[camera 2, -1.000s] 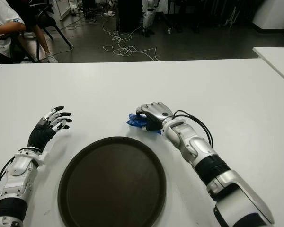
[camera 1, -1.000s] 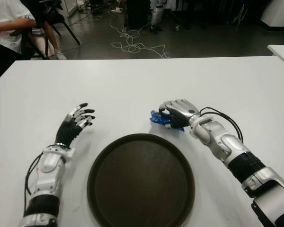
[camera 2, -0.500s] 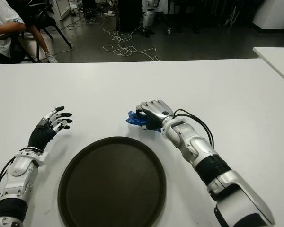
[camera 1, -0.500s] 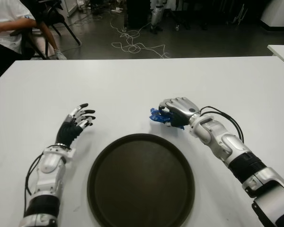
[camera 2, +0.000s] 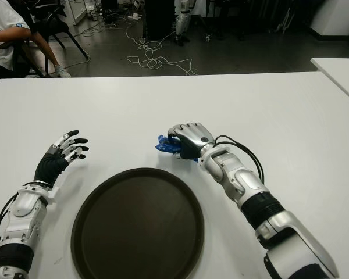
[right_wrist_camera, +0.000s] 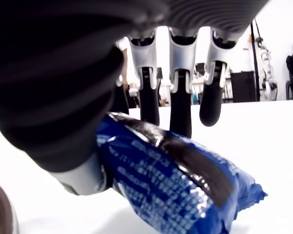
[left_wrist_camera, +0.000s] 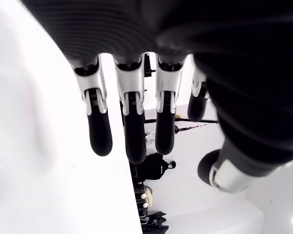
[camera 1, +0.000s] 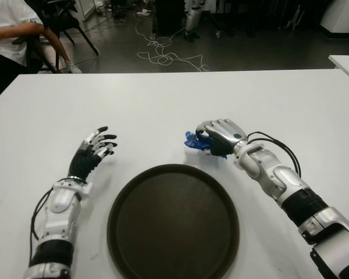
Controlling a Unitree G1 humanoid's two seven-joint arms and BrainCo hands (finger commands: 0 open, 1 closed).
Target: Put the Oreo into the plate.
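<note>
Blue Oreo pack (right_wrist_camera: 180,183) beyond dark plate (camera 1: 173,224)

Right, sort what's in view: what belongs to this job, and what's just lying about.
Job:
- Oreo packet, blue, beyond the plate's far rim
- plate, dark, round, bare
- right hand, fingers curled over the packet

Just about:
- left hand, fingers spread, left of the plate
- white table
- floor cables
- seated person

Oreo pack (camera 1: 193,143) mostly hidden — under right hand (camera 1: 216,137).

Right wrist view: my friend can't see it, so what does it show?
Up close, the robot's right hand closes its fingers around a blue Oreo packet over the white table.
</note>
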